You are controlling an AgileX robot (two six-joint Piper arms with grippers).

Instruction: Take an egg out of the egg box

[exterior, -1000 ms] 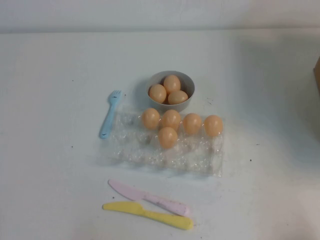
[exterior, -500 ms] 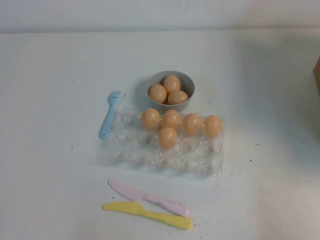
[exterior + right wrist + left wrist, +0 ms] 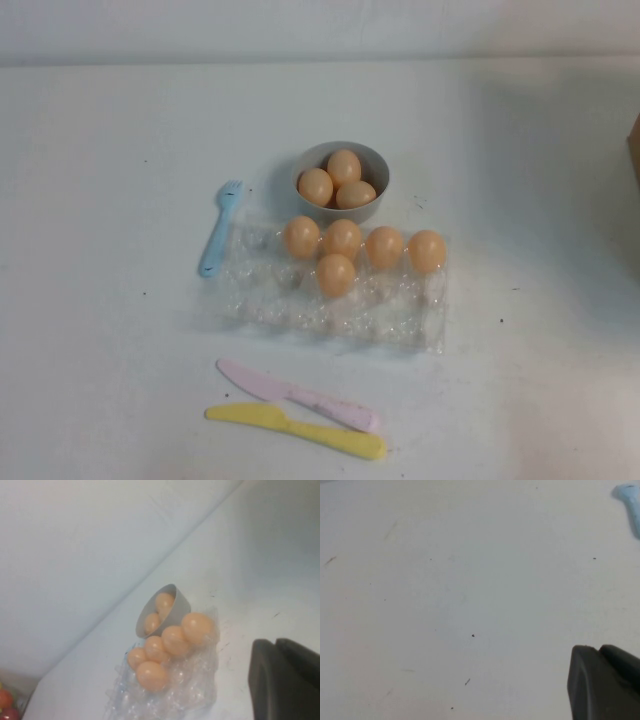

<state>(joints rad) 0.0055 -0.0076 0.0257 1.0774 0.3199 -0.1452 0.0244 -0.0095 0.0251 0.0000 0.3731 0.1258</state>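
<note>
The clear plastic egg box (image 3: 270, 295) lies at the table's middle. Several pale orange eggs sit in it: a far row from the left egg (image 3: 301, 237) to the right egg (image 3: 427, 250), and one egg (image 3: 335, 274) in the second row. In the right wrist view the egg box (image 3: 185, 690) and its eggs (image 3: 198, 627) lie ahead of my right gripper (image 3: 276, 642), which is shut, empty and apart from them. My left gripper (image 3: 599, 649) is shut and empty over bare table. Neither arm shows in the high view.
A round grey bowl (image 3: 372, 160) with three eggs stands just behind the box. A blue fork (image 3: 218, 230) lies left of the box. A pink knife (image 3: 300, 395) and a yellow knife (image 3: 300, 430) lie in front. A brown object (image 3: 635, 150) is at the right edge.
</note>
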